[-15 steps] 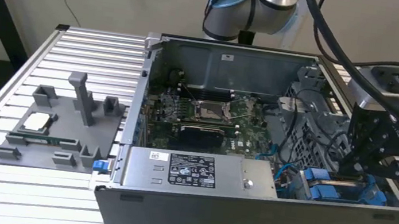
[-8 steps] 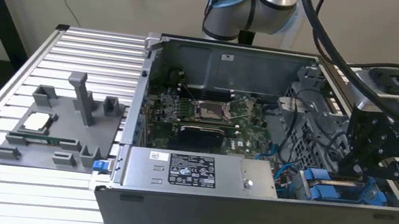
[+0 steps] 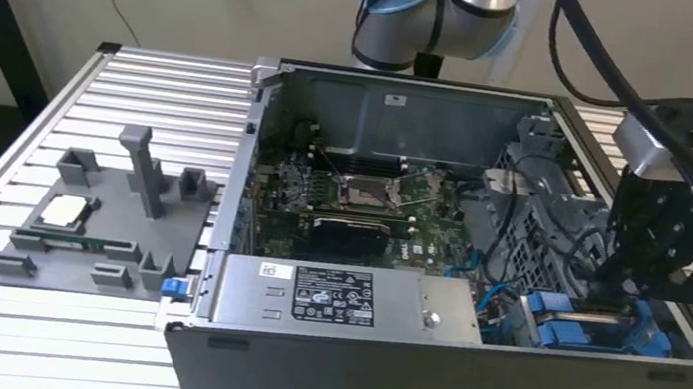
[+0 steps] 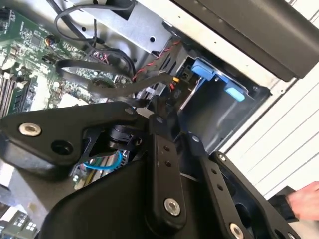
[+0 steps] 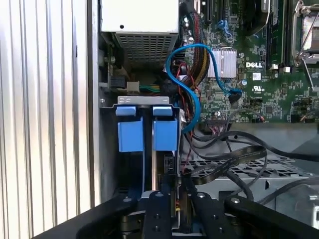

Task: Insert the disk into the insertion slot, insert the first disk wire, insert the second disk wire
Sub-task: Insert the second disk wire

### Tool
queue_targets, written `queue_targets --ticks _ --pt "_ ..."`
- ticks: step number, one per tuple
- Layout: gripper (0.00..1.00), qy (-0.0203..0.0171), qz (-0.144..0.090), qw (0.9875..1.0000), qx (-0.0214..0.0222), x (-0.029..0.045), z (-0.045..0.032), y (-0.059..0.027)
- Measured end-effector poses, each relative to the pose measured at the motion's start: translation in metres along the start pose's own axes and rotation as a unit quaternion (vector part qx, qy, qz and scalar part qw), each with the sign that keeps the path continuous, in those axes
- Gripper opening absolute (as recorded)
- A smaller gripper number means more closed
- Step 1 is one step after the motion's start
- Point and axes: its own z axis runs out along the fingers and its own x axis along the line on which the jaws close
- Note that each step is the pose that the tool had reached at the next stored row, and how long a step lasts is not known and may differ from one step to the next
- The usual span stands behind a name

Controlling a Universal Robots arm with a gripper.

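First wrist view puts your gripper [image 5: 174, 199] at the insertion slot [image 5: 110, 149], nearly closed.

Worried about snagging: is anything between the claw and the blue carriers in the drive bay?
Nothing visible does. The claw sits right at the blue carriers; black cables and a blue cable lie beside them.

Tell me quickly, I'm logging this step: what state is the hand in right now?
Hand: down at the insertion slot beside the blue carrier tabs; it is part open, nearly closed; whether it is holding anything cannot be told.
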Motion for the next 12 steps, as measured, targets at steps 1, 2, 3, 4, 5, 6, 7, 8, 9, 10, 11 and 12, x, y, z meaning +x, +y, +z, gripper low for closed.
queue_targets --ticks 1,2,3,4,5,6,7,8,9,10,11,12 --pt "0.24 -0.0002 0.000 1.0000 -0.0005 -0.0001 -0.0028 0.0001" --pt "0.24 0.0000 0.000 1.0000 -0.0007 -0.0003 -0.0056 0.0001" --pt "0.24 -0.0001 0.000 1.0000 -0.0009 -0.0004 -0.0079 0.0001" --pt "0.24 -0.0001 0.000 1.0000 -0.0010 -0.0006 -0.0108 0.0002" --pt "0.24 -0.0001 0.000 1.0000 -0.0012 -0.0008 -0.0136 0.0002" --pt "0.24 -0.0001 0.000 1.0000 -0.0013 -0.0009 -0.0160 0.0002" --pt "0.24 -0.0001 0.000 1.0000 -0.0015 -0.0010 -0.0178 0.0003" --pt "0.24 0.0000 0.000 1.0000 -0.0016 -0.0011 -0.0195 0.0003" --pt "0.24 -0.0001 0.001 1.0000 -0.0016 -0.0011 -0.0208 0.0003" --pt "0.24 -0.0001 0.001 1.0000 -0.0017 -0.0013 -0.0224 0.0003" --pt "0.24 -0.0001 0.001 1.0000 -0.0017 -0.0013 -0.0239 0.0004" --pt "0.24 -0.0001 0.001 1.0000 -0.0017 -0.0014 -0.0254 0.0003"
